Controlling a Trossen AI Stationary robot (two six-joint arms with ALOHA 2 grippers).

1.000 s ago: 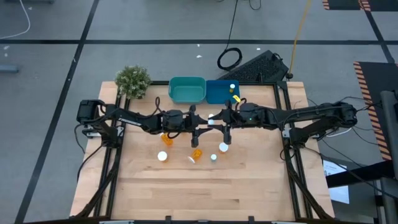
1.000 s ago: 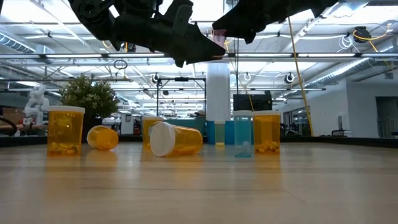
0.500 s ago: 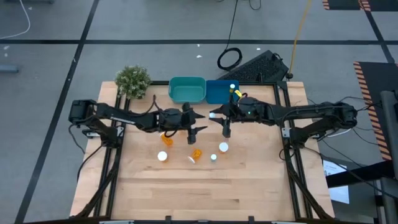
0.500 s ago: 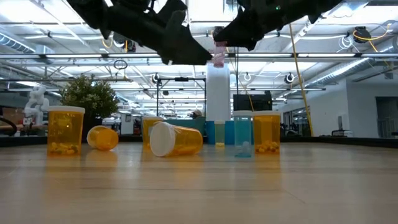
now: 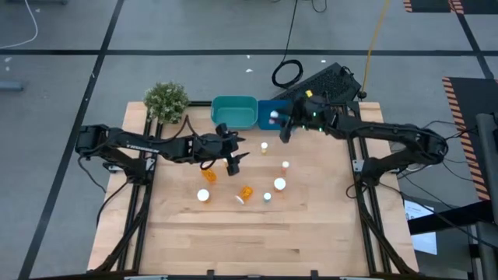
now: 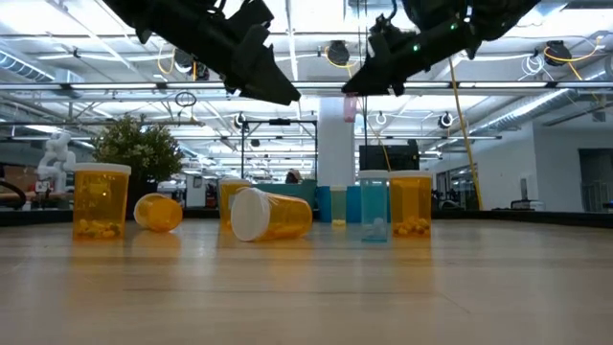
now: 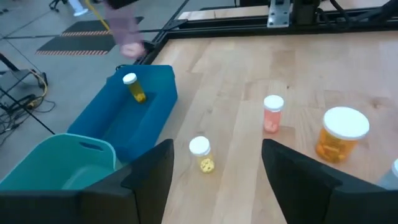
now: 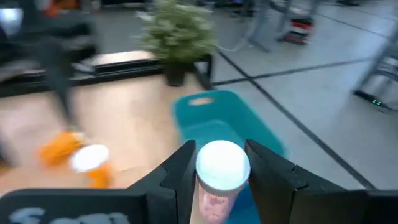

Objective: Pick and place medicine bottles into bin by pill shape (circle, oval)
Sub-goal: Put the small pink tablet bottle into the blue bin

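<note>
Right gripper [image 5: 282, 128]: clamped on a white-capped pill bottle [image 8: 221, 177], above the blue bin [image 5: 268, 113].
Left gripper [image 5: 233, 159]: fingers spread, empty, in front of the teal bin [image 5: 234, 112].

No readable text, label, brand, number or sign appears in any view; the small translucent orange medicine bottles with round white caps [image 6: 100, 200] show only pills through plain walls, with no lettering that can be made out; the teal plastic bin [image 5: 234, 112] and the blue plastic bin [image 7: 134, 115] beside it carry no markings; the light wooden table top [image 5: 233, 233] bears no print.
</note>
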